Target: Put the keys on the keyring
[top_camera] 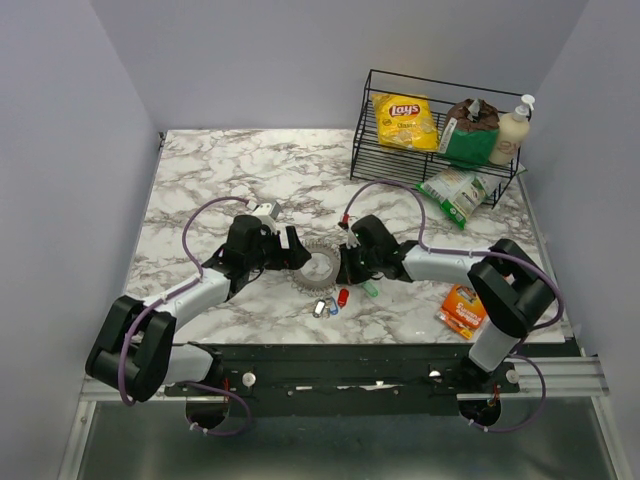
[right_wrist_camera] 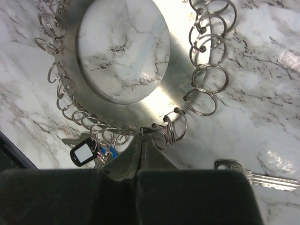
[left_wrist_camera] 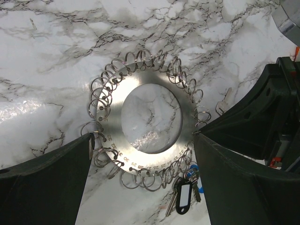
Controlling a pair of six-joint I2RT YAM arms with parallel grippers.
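The keyring lies flat in the middle of the bench, somewhat closer to the near edge, its rim hung all round with small split rings. The keys lie loose just beyond it toward the near edge — a red one, a green one, a blue one and a black-rimmed white one. A plain metal key rests on the marble beside the ring.

The left gripper has its jaws spread wide, with both fingertips in the air above the ring's left side. The right gripper has its jaws almost together, only a thin slit between them, with the tips at the rim by one split ring — whether they nip anything I cannot tell.
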